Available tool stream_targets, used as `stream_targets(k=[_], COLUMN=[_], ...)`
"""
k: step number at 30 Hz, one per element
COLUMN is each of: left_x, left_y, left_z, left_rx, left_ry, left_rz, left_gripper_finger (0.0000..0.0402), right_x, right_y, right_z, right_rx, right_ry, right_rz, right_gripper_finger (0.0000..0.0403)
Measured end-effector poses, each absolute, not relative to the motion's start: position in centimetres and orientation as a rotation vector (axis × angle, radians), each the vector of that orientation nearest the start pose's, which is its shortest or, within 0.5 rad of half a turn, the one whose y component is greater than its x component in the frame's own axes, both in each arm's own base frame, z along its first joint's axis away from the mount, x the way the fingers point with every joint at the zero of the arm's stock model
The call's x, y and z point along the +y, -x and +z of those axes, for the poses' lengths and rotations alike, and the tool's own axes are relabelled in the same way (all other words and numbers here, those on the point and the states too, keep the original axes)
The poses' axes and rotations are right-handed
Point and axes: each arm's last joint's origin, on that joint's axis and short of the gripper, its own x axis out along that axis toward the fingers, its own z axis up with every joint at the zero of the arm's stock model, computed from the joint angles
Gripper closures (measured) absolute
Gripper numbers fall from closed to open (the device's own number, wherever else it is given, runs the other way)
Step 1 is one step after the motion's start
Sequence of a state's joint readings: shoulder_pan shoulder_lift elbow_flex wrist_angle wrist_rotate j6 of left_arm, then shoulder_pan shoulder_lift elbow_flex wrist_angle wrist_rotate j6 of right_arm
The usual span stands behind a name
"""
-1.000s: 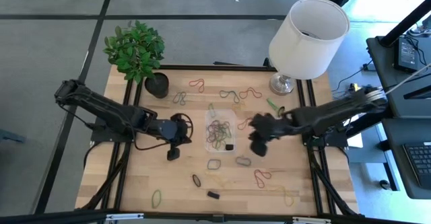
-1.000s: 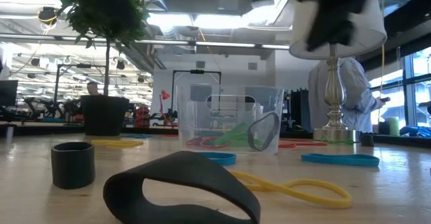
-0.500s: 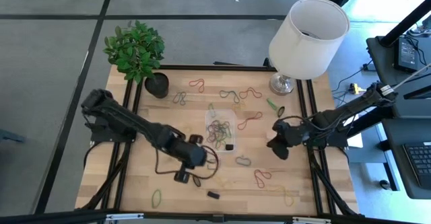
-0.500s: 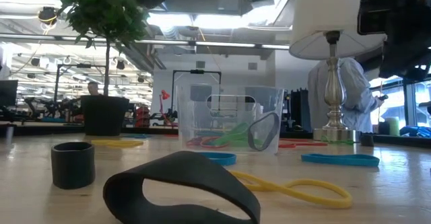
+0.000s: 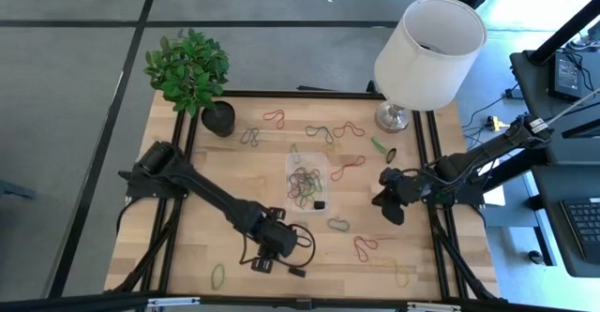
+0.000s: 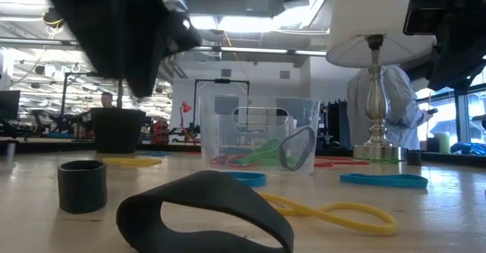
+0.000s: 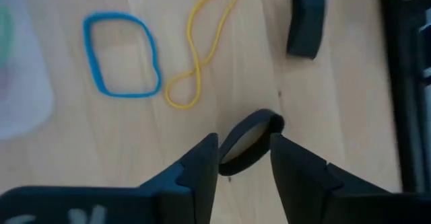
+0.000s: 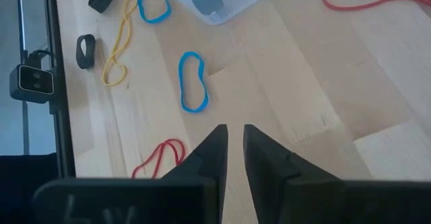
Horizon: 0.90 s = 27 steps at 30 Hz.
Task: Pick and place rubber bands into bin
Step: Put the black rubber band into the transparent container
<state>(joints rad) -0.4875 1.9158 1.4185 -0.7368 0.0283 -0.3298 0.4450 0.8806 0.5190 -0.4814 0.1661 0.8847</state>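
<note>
Rubber bands of several colours lie scattered on the wooden table, among them a red one (image 5: 347, 169) and a green one (image 5: 338, 225). More lie inside the clear bin (image 5: 288, 185) at the table's middle. My left gripper (image 7: 244, 162) hangs open near the front edge, pointing steeply down. Its fingers stand either side of a wide black band (image 7: 250, 138) and above it. The low view shows my left gripper (image 6: 140, 86) well clear of that black ring (image 6: 82, 185). My right gripper (image 8: 234, 140) hovers right of the bin, open by a narrow gap, with nothing in it.
A potted plant (image 5: 192, 73) stands at the far left corner and a lamp (image 5: 427, 45) at the far right. A second wide black band (image 5: 296, 272) lies by the front edge. Blue (image 7: 121, 56) and yellow (image 7: 199, 56) bands lie near my left gripper. A person (image 6: 391, 105) stands beyond the table.
My left gripper has swung from beside the bin's left side toward the table's near edge and come down, tipping steeper, until it hangs over the black ring. My right gripper has drawn back from the bin toward the table's right edge and then kept still.
</note>
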Motion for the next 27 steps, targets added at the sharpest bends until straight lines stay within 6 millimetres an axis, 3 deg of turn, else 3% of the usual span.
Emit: stream_targets(k=[7, 17, 20, 23, 27], left_x=[-18.5, -18.7, -18.8, -18.9, -18.4], left_y=[-34.3, -34.6, -34.6, -34.6, -34.6], left_z=[17.7, 15.2, 14.8, 14.8, 16.0], left_rx=[1.315, 1.382, 1.396, 1.412, 1.404], left_ry=[-0.028, -0.072, -0.072, -0.024, 0.063], left_rz=[-0.236, -0.265, -0.277, -0.28, -0.26], left_gripper_finger=[0.0269, 0.0299, 0.032, 0.0367, 0.0396], right_x=[6.7, 6.7, 6.7, 6.7, 6.7], right_y=[-15.2, -15.2, -15.2, -15.2, -15.2], right_z=[20.5, 20.4, 20.4, 20.4, 20.5], right_rx=[0.852, 0.853, 0.853, 0.853, 0.852], right_ry=[-0.573, -0.569, -0.569, -0.569, -0.57], right_rz=[-0.108, -0.107, -0.107, -0.107, -0.107], right_gripper_finger=[0.035, 0.035, 0.035, 0.035, 0.035])
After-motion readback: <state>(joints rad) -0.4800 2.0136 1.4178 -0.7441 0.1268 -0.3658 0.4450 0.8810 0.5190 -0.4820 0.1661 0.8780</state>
